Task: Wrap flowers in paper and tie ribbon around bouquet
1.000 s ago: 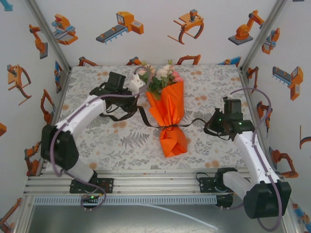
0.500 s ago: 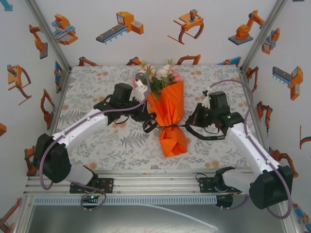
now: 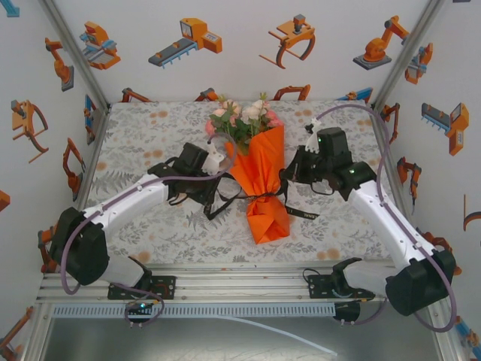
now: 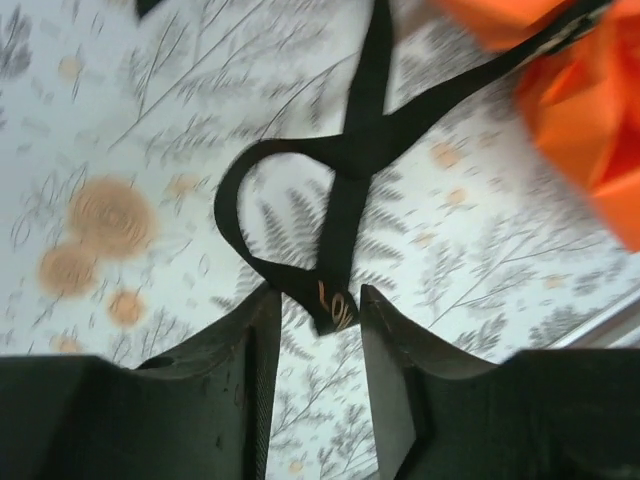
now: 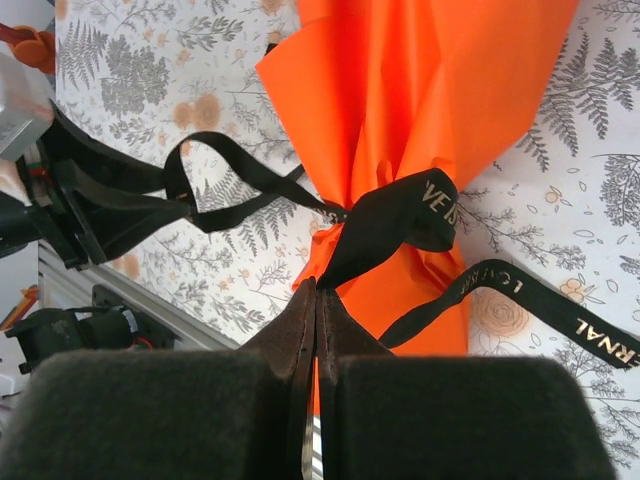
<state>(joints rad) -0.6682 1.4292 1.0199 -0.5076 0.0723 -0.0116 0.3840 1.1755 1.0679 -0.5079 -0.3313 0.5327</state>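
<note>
The whole table is being overlooked from high behind the arm bases by the top camera. The ribbon is being viewed closely, downward, past the left tool, and the bouquet past the right tool. Ribbon and bouquet are being shared by all views.

Count: 1 bouquet, 1 ribbon, 1 tabletop, 2 end effectors (left end effector, right end effector).

a lab robot cell: aluminium frame rails, white walls with robot cartoons, printed tablecloth.
</note>
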